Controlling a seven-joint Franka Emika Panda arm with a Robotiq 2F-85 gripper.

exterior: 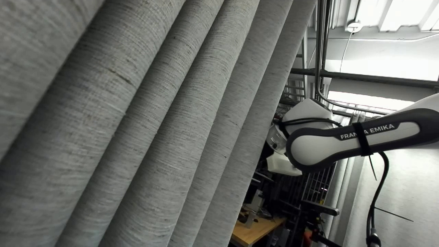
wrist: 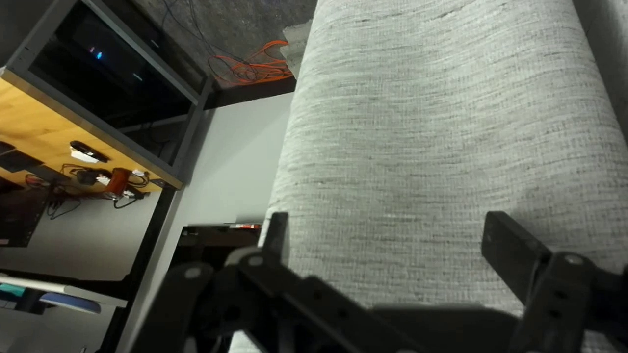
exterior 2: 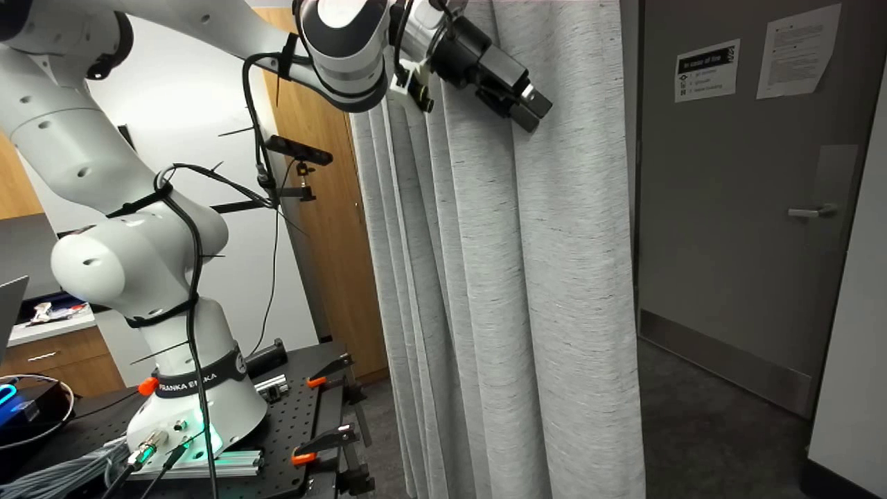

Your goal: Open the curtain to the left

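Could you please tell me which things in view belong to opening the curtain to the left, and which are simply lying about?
For the job:
- curtain, grey and pleated
- gripper, fingers apart

Just about:
- orange cable, on the floor
- desk
- door
- fire notice, on the door
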